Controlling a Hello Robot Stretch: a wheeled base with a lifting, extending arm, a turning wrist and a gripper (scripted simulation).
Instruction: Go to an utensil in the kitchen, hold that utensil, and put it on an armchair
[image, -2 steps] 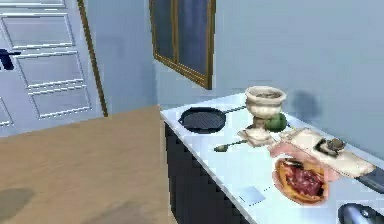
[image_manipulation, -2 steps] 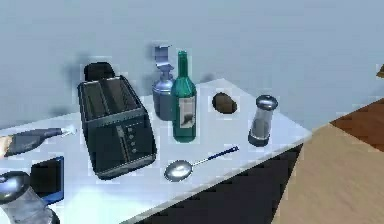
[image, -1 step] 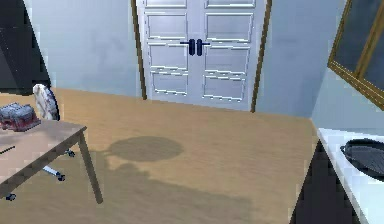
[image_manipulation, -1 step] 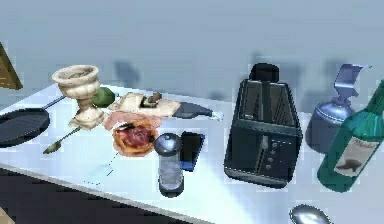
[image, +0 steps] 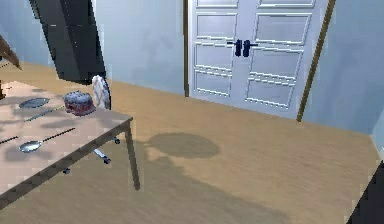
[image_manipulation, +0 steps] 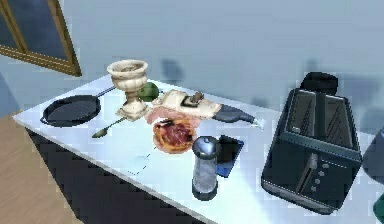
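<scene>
On the counter (image_manipulation: 95, 145), arm side view, largest to smallest: a dark toaster (image_manipulation: 312, 150) at the right end; a black pan (image_manipulation: 68, 110) at the left end; a pale footed vase (image_manipulation: 130, 82) toward the back edge, left of the middle; a plate (image_manipulation: 176, 133) of reddish food near the middle; a shaker (image_manipulation: 205, 165) by the front edge; a dark-handled knife (image_manipulation: 235, 115) toward the back edge; and a spoon (image_manipulation: 106, 127), judged the nearest fit for the task's utensil.

The spoon lies flat between pan and plate, just in front of the vase's foot. Its long axis runs on a slant, with the bowl toward the front-left and the handle toward the vase. It is thin, grey and metallic-looking, and low on the surface.

The gripper's state cannot be told, nor the spoon's bearing from it. As the spoon sits left of the view's middle, it probably lies off the arm's line of reach, so a shift of the base seems called for first.
</scene>
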